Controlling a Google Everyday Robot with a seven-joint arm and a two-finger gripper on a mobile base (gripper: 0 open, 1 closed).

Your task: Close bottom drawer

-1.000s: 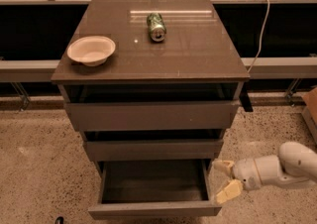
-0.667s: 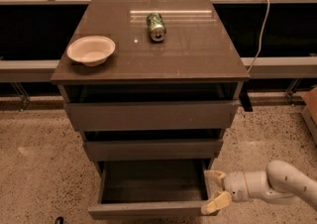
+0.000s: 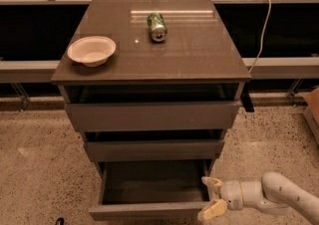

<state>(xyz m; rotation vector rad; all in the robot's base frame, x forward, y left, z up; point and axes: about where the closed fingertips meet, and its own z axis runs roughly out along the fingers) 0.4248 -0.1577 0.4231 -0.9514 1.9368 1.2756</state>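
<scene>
I see the bottom drawer (image 3: 149,211) pulled well out at the cabinet's (image 3: 199,55) foot, dark box open to view, front panel nearest cam. Gripper (image 3: 207,198) sits low at the cabinet's front-right, by the rt end of that panel. Jaws spread wide, holding nothing; can't tell if they touch it. On the cabinet top: bowl (image 3: 91,50) at left, can (image 3: 157,26) on its side toward the back.
</scene>
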